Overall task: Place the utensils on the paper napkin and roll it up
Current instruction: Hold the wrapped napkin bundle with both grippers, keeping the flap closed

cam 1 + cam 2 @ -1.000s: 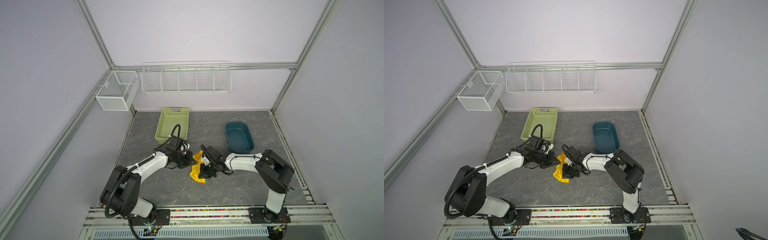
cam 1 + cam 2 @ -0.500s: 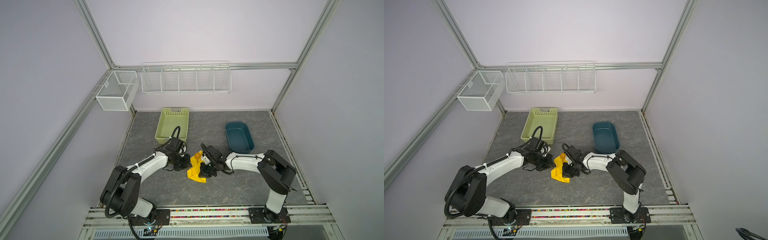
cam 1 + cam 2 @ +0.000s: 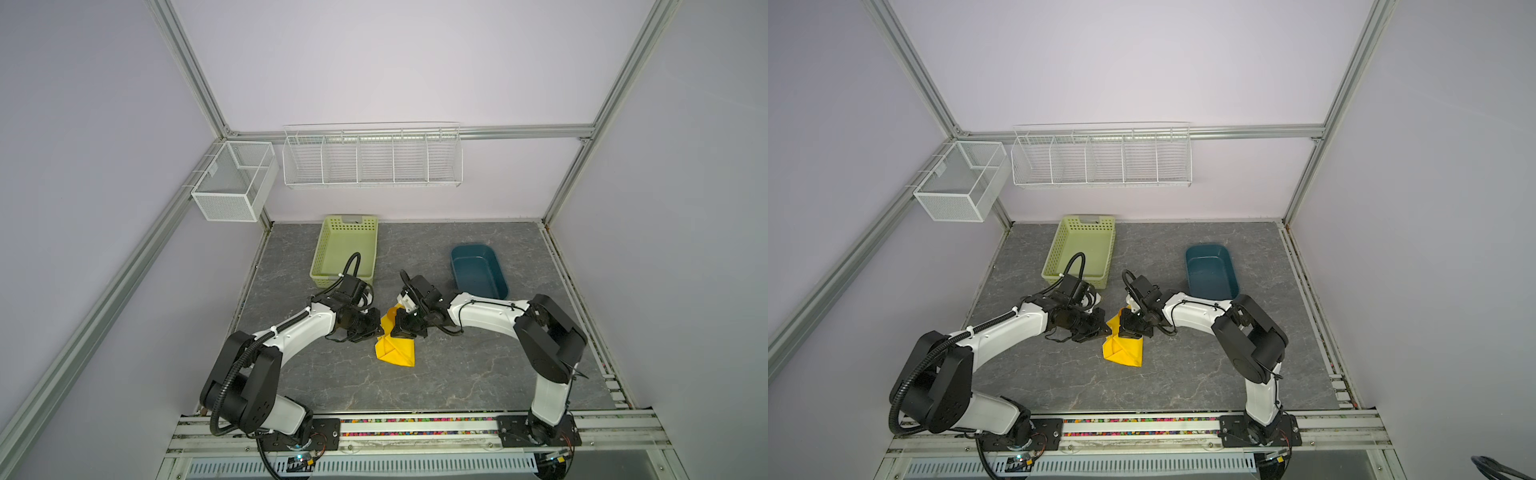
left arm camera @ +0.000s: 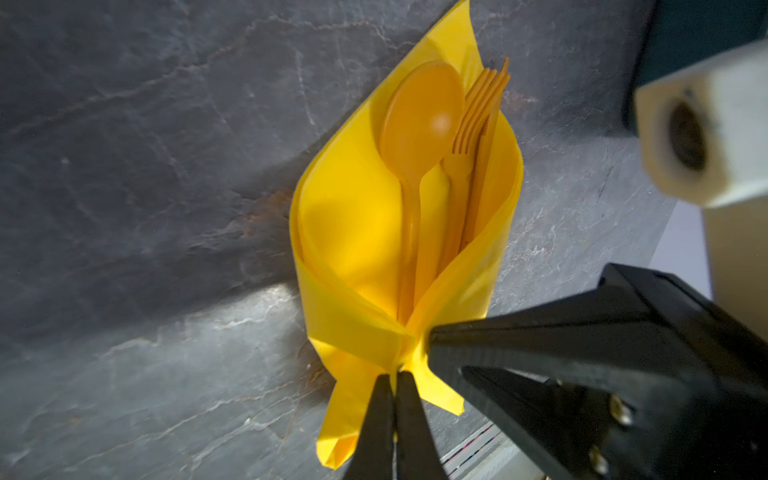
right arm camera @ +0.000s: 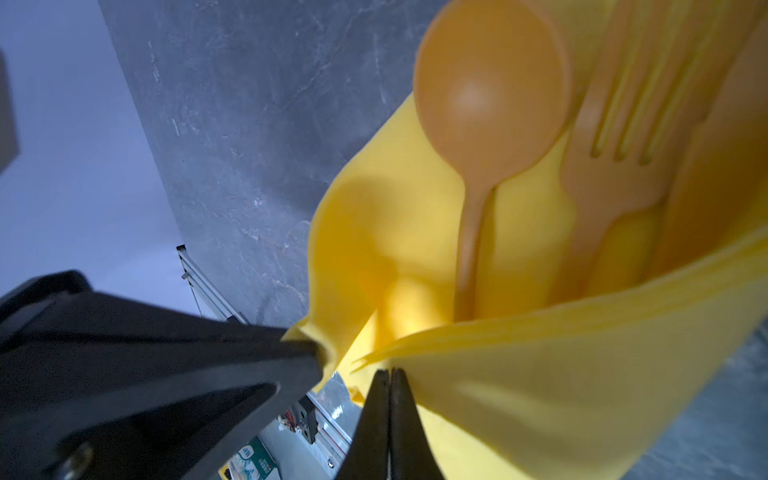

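Mid-desk (image 3: 465, 374), the napkin (image 3: 395, 352) lies half-wrapped around the utensils (image 4: 419, 120), their handles running lengthwise to where the left tool (image 4: 394, 375) and right tool (image 5: 390, 371) meet, each pinched shut on a napkin flap, both equally near.

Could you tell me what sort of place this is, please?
Likely a lab robot cell: aluminium frame, left arm and right arm on a front rail, wall-hung wire rack.
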Available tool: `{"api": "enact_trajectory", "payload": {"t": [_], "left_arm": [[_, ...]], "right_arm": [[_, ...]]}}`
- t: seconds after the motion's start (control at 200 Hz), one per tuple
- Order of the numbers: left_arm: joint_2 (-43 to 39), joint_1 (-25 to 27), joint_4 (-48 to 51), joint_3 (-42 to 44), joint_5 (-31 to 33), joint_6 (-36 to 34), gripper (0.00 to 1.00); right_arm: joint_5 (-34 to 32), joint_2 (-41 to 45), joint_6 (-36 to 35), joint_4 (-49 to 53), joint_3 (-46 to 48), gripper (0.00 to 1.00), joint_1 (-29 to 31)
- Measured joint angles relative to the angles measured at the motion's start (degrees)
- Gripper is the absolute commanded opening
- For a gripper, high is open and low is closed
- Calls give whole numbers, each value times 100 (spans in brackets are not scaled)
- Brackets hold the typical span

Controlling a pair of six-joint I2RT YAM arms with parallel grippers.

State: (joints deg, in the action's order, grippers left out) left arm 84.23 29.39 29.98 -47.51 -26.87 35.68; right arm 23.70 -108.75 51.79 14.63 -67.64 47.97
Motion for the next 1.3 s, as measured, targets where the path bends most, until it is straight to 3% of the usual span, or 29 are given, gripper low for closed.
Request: {"api": "enact_trajectory", "payload": {"t": [0.235, 0.775, 1.3], "left_arm": [[-2, 0, -9, -70, -59, 4, 0], [-55, 94, -787, -83, -940, 442, 0], [192, 328, -1272, -55, -890, 807, 0]], "right_arm": [[79, -376, 0, -2, 24, 7, -4], [214, -400, 7, -264, 153, 7, -15], [1010, -376, 791, -2745, 1292, 7, -240]]}}
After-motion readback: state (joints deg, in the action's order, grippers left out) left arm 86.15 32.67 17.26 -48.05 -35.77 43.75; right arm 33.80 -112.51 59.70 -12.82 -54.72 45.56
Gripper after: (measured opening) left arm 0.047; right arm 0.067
